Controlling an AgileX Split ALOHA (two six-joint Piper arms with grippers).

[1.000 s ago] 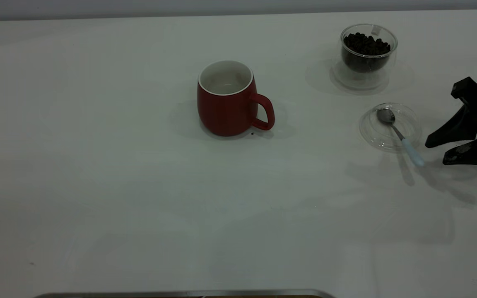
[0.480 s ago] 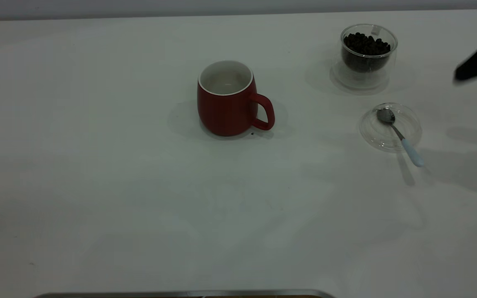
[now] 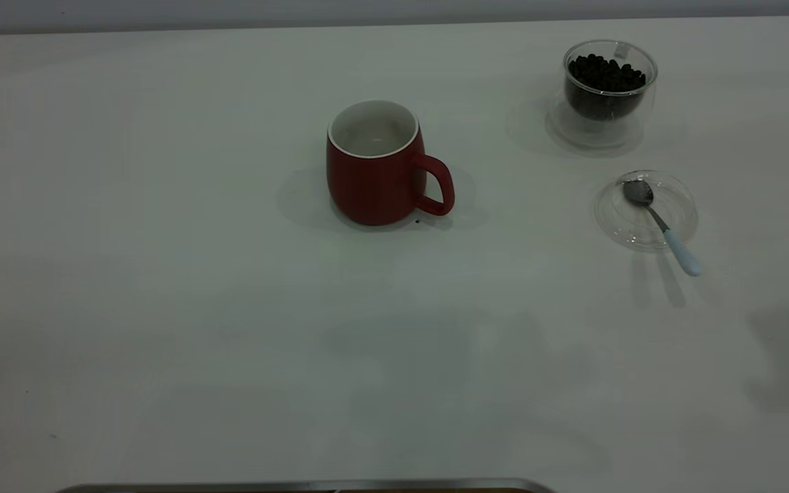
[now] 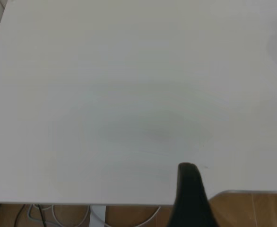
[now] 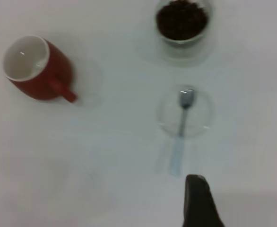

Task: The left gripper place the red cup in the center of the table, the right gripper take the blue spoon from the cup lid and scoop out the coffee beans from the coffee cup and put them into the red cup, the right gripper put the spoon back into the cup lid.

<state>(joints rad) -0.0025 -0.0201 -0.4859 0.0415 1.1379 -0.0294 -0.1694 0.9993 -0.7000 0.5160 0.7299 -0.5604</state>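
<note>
The red cup (image 3: pixel 377 171) stands upright near the middle of the table (image 3: pixel 161 308), handle to the right; it also shows in the right wrist view (image 5: pixel 37 71). The coffee cup (image 3: pixel 607 96) with coffee beans (image 3: pixel 605 74) stands at the back right. The blue spoon (image 3: pixel 661 229) lies with its bowl in the cup lid (image 3: pixel 614 219) and its handle over the rim. Neither gripper shows in the exterior view. In the right wrist view one finger (image 5: pixel 198 201) of the right gripper hangs high above the spoon (image 5: pixel 182 118), nothing against it. In the left wrist view one finger (image 4: pixel 190 194) of the left gripper is over bare table.
A tiny dark speck (image 3: pixel 417 220) lies by the red cup's base. A metal strip (image 3: pixel 298 486) runs along the near table edge. The left wrist view shows the table's edge with wooden floor (image 4: pixel 252 210) and cables below.
The right gripper, open beside the spoon's handle a second ago, rose and pulled away to the right, out of the exterior view. The spoon stays in the lid.
</note>
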